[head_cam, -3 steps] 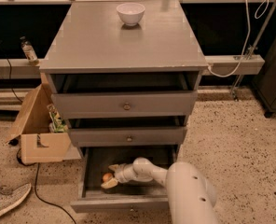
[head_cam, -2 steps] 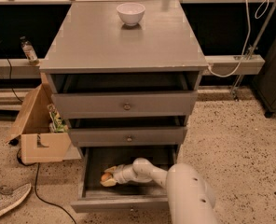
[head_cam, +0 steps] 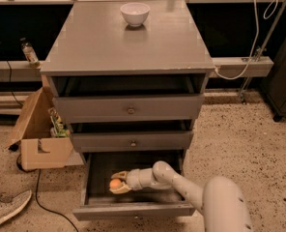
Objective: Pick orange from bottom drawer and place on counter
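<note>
Gripper: from where I stood, the gripper was down inside the bottom drawer, towards its left side and reaching leftwards.
Gripper's hold: its two pale fingers were closed about the orange, one on the far side and one on the near side, with the fruit showing between them.
Orange: it sat low in the drawer, over the dark plank floor, left of the middle; I could not tell whether it rested on the boards or was just clear of them.
Arm: the white arm came in from the lower right, over the drawer's front right corner.
Bottom drawer: pulled well out, further than the two above.
Upper drawers: the middle drawer and top drawer each stood slightly open.
Counter: the grey counter carried a white bowl near its back edge.
Floor to the left: an open cardboard box stood just beside the cabinet, and a shoe lay nearer the corner.
</note>
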`<state>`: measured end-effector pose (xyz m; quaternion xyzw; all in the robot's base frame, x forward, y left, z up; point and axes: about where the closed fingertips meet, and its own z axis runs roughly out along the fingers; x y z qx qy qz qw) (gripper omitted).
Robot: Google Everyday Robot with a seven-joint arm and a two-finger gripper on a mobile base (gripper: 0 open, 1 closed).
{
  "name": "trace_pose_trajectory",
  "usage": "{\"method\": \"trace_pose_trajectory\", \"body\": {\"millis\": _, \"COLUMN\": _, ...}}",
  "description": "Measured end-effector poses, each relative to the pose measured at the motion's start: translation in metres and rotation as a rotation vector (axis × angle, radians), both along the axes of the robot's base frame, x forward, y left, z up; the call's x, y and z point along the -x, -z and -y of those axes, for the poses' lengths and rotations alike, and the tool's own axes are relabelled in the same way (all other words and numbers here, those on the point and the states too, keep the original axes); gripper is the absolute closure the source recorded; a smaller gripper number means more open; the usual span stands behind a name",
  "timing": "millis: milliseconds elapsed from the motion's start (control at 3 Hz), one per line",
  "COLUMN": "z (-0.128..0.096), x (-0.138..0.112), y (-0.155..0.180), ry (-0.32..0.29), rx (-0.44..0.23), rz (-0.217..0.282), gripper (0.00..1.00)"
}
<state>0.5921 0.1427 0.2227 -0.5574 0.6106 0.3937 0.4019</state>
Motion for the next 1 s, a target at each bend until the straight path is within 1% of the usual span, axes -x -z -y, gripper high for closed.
{"method": "trace_pose_trajectory", "body": {"millis": 333, "z": 0.066, "x": 0.046, "y": -0.072, "ry": -0.086, "rx": -0.049, "rz": 0.122, "gripper": 1.0}}
{"method": "trace_pose_trajectory", "body": {"millis": 667, "z": 0.065, "x": 0.047, "y": -0.077, "ry": -0.093, "rx": -0.047, "rz": 0.124, "gripper": 1.0}}
{"method": "trace_pose_trajectory", "body": {"millis": 1000, "z": 0.062, "x": 0.055, "y": -0.109, "ry": -0.142, "rx": -0.04, "rz": 0.136, "gripper": 1.0}}
